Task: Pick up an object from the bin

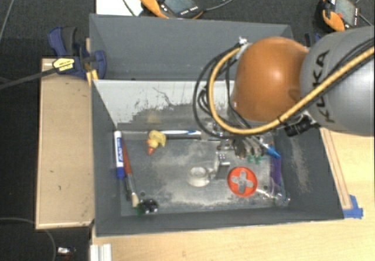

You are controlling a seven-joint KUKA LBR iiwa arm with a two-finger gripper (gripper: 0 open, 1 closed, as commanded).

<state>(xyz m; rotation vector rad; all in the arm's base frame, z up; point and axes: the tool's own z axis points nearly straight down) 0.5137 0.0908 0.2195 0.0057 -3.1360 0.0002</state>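
Showing a gripper (224, 159) hovering low in a grey bin (176, 43); being unable to tell how open, or holding what. Lying just below-right of it, a red disc with grey cross (242, 181); just below-left, a clear round lid (199, 176). Risking closing between these 2, catching neither.
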